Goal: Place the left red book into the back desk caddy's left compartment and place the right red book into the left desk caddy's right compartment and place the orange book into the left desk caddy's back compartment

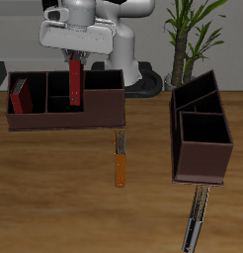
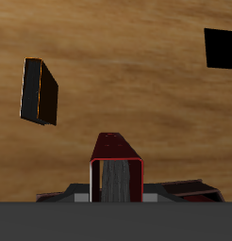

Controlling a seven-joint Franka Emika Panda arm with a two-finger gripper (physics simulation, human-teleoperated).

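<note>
My gripper (image 1: 74,59) is shut on a red book (image 1: 74,84) and holds it upright above the middle of the back desk caddy (image 1: 94,117). In the wrist view the same red book (image 2: 116,168) stands end-on between the jaws of the gripper (image 2: 118,194). A second red book (image 1: 17,96) stands in the end compartment of the back caddy. The orange book (image 1: 121,163) lies on the table, in front of that caddy and apart from it. The left desk caddy (image 1: 202,163) stands to the side with nothing showing in its compartments.
A thin book with pale page edges (image 1: 196,219) lies near the table's front edge, in front of the left desk caddy. A potted plant (image 1: 188,35) stands at the back. The wrist view shows a dark block with an orange edge (image 2: 40,91) on the wood.
</note>
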